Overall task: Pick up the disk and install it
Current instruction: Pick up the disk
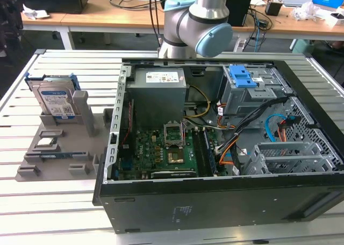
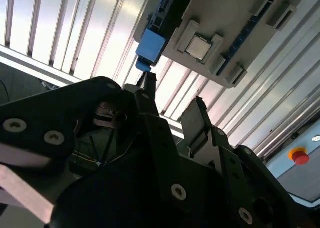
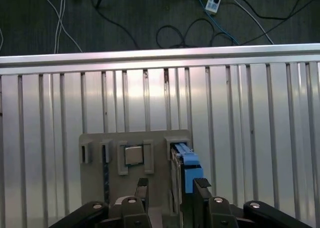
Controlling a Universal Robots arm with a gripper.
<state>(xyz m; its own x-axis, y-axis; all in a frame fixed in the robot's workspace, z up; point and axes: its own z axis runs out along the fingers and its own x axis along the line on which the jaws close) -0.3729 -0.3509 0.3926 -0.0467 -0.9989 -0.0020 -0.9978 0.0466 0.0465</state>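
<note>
At the exterior view's left, the disk (image 1: 54, 97) stands on edge in a grey holder (image 1: 54, 164) on the slatted tabletop (image 1: 54, 218). Its label faces the camera and its blue carrier shows along the top and sides. A grey post (image 1: 81, 110) of the holder hides the disk's lower right corner. Toward the exterior view's right lies the open computer case (image 1: 215, 207). Behind it, the arm (image 1: 199, 24) is cut off by the upper edge of the frame. In the first wrist view the hand (image 3: 171, 190) is empty, its two fingers (image 3: 142, 188) spread apart and its body cut off at the frame edge. The disk appears there edge-on, its label hidden. One finger overlaps the end of the blue carrier; whether they touch cannot be told.
</note>
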